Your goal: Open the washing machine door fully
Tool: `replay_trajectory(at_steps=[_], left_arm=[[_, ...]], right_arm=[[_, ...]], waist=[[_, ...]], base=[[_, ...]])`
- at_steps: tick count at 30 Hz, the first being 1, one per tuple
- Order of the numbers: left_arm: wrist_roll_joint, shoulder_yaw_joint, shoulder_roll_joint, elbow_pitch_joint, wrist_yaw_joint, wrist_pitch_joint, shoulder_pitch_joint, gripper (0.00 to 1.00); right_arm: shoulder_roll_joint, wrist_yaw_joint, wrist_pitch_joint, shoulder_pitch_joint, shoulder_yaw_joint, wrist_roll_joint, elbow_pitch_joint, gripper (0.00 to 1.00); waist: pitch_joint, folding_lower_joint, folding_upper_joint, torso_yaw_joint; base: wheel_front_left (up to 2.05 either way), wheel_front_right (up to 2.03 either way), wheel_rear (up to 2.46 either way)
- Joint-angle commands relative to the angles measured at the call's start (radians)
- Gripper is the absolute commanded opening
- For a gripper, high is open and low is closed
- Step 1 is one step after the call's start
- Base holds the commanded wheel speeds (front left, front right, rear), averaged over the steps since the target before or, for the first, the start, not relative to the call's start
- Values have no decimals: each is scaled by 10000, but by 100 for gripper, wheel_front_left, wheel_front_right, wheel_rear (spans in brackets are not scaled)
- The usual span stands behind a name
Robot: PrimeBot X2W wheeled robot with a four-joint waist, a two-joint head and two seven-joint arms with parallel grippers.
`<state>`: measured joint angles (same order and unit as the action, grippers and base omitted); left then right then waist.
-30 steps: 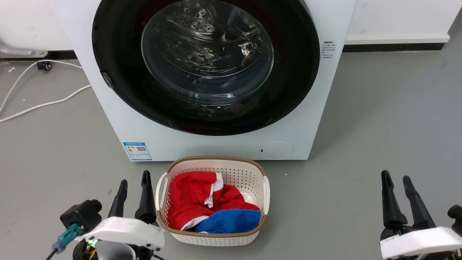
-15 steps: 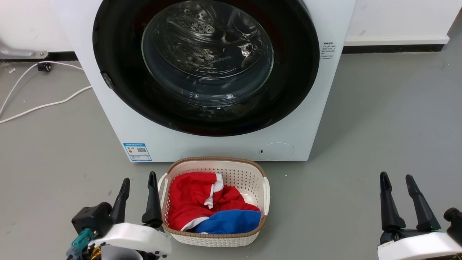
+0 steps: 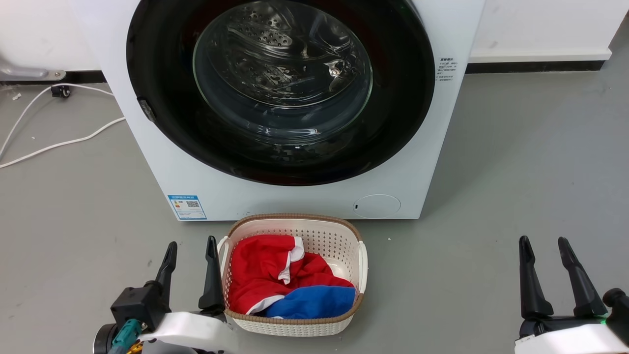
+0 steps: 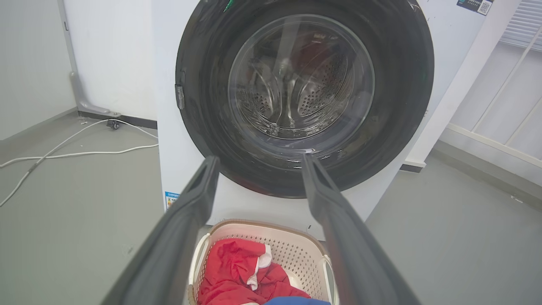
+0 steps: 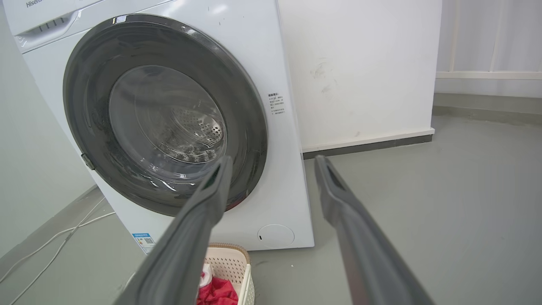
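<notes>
Holding its two long dark fingers spread with nothing between them, my left gripper [image 3: 191, 242] is hovering low over the smooth grey floor [image 3: 491, 206], fingers pointing far toward the machine. Its right finger is sitting just beside the left handle of the cream perforated plastic basket with a brown woven rim [image 3: 295, 216]; I cannot tell whether the two are touching. My right gripper [image 3: 543, 239] is hanging well apart to the right of the basket, over the floor, its fingers likewise parted and gripping nothing.

The basket is standing on the floor between my grippers, much closer to the left one. A crumpled red-and-white garment [image 3: 255, 275] and a folded blue cloth [image 3: 314, 300] are lying inside it.

Just beyond the basket, the big white boxy front-loading washing machine [image 3: 295, 199] is facing me. Its large round glossy black washing machine door [image 3: 403, 98] is lying shut, flat against the front and spanning nearly the whole width. The perforated steel drum [image 3: 275, 59] is showing through the clear bulging glass centre. A small grey metal piece [image 3: 144, 109] is sitting on the door's left edge. Low on the front, a blue label sticker [image 3: 186, 206] is showing at the left and a small round white cap [image 3: 377, 205] at the right.

Left of the machine, a thin white cable [image 3: 59, 142] is trailing across the floor.
</notes>
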<state>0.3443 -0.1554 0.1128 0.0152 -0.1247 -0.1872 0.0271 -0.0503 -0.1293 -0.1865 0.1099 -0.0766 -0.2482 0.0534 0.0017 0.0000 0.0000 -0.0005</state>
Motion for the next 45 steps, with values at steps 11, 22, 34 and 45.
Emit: replay_trajectory(at_steps=[11, 22, 34, 45], left_arm=[[-939, 67, -167, -177, 121, -305, 149, 100], [-1733, 297, -404, -65, 270, -519, 332, 100], [-2421, 469, -552, 56, 352, -732, 455, 100], [-2491, 677, -616, 242, 445, -785, 525, 100]], right_arm=[[-6, -22, -312, 247, -27, 846, 383, 100], [-3, -23, -528, 419, 7, 1429, 485, 100], [1, -13, -721, 582, -25, 1759, 540, 100], [2, -13, -790, 633, 2, 1635, 370, 100]], waist=[[32, 0, 0, 15], [14, 0, 0, 5], [-6, 0, 0, 17], [0, 0, 0, 17]], base=[[0, 0, 0], [0, 0, 0], [0, 0, 0], [0, 0, 0]])
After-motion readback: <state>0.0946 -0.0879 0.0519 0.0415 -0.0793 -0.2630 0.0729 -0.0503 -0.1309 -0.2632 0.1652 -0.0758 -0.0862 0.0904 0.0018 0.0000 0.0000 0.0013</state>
